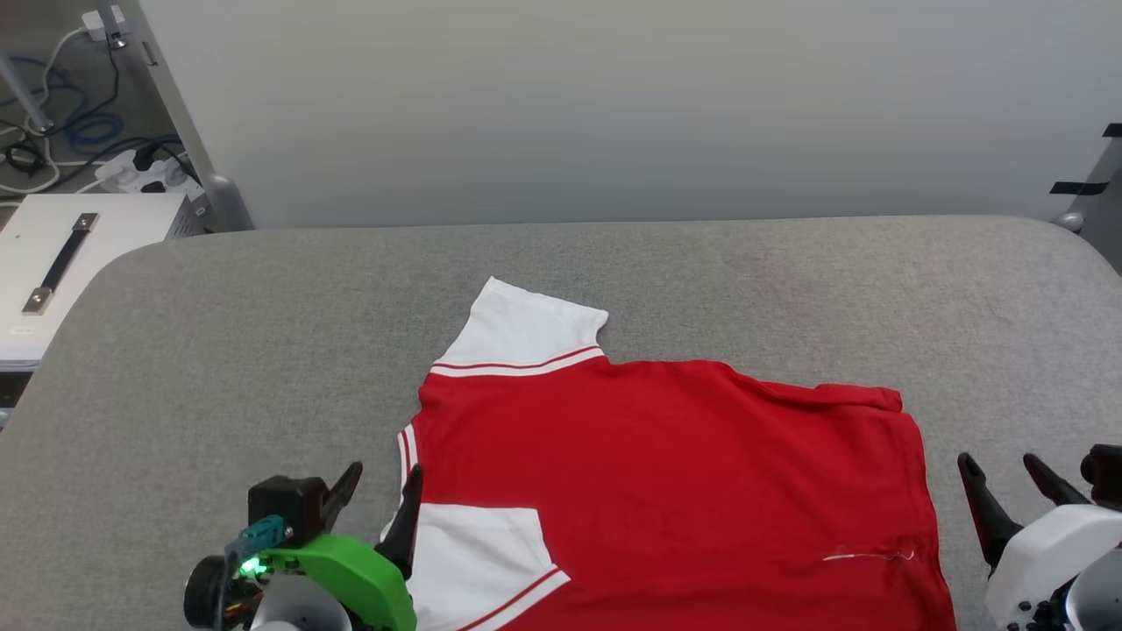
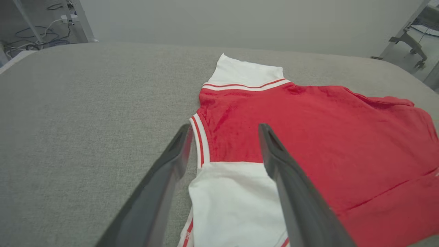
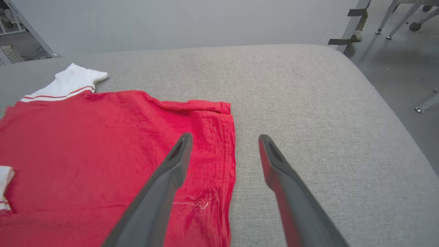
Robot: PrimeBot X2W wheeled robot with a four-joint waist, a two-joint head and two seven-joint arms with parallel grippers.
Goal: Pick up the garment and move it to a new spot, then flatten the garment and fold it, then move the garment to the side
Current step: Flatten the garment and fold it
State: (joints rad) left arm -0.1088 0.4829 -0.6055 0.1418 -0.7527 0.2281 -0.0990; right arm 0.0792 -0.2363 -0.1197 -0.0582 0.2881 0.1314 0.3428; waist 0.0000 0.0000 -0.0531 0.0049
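The garment is soft cloth with a slight shine and small wrinkles. The worktop is covered in grey woven cloth that looks rough and dull. The jaws of the left gripper and the right gripper are dark, smooth plastic, not shiny. The left one carries a glossy green plastic part. The right one has a smooth white plastic shell.
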